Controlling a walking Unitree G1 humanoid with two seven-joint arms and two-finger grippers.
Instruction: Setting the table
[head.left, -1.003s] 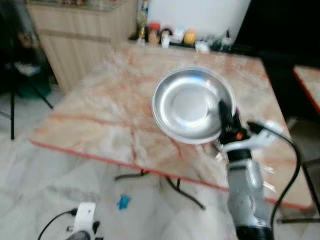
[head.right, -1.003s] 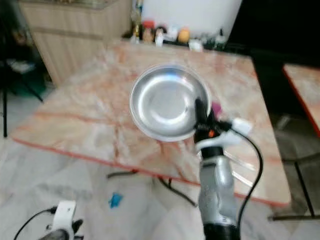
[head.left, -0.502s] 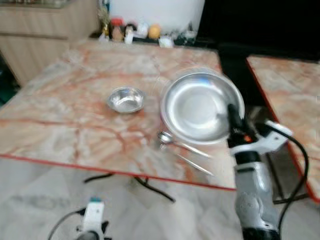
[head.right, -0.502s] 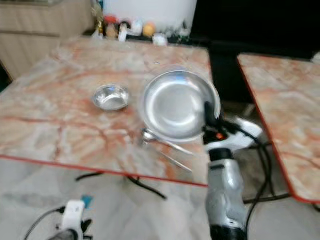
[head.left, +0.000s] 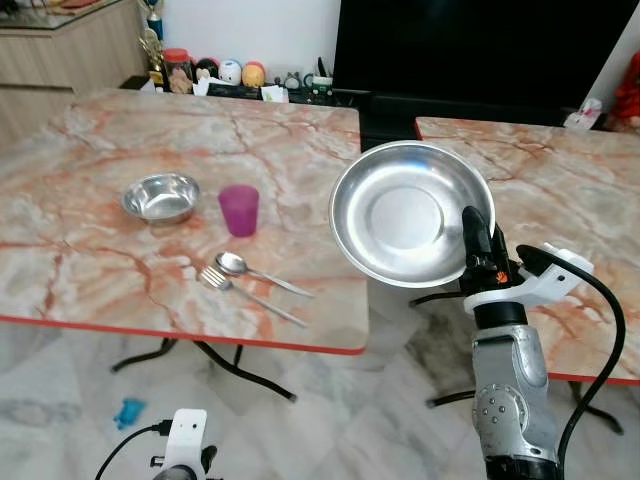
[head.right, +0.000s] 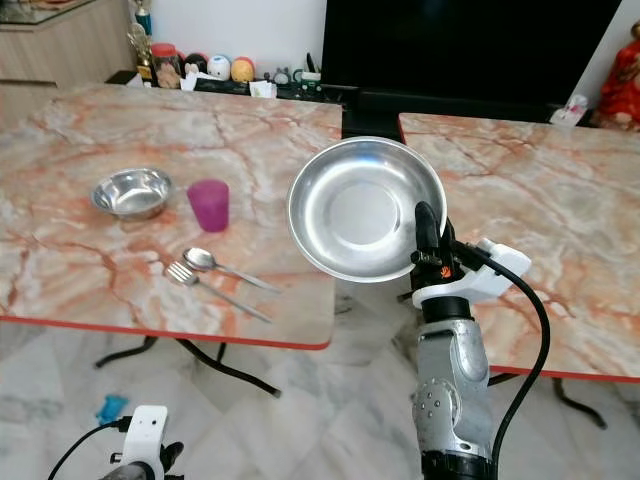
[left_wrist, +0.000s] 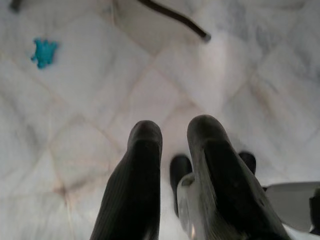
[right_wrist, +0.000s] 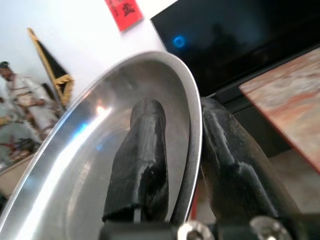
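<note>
Left eye view has the right gripper (head.left: 478, 240) raised in front of the robot, its two black fingers pinching the rim of a round steel plate (head.left: 400, 212) at about the plate's 4 o'clock edge, one finger inside the dish, one behind (the right wrist view shows this clamp plainly). The plate is shallow, polished and mirror-bright, with a flat centre and a sloped wall; it is held tilted, its face toward the camera, hanging over the gap between two marble-patterned tables. The place setting lies toward 9 o'clock from the plate, on the left table (head.left: 90, 270): a small steel bowl (head.left: 160, 197), a translucent purple cup (head.left: 239, 210), and a spoon (head.left: 252, 270) touching or nearly touching a fork (head.left: 240, 293), their long axes running from 10 to 4 o'clock. The plate likely belongs on the right table, so the right arm must carry it rightward and level it. The left gripper (left_wrist: 175, 150) hangs idle over pale floor tiles, fingers slightly parted and empty.
</note>
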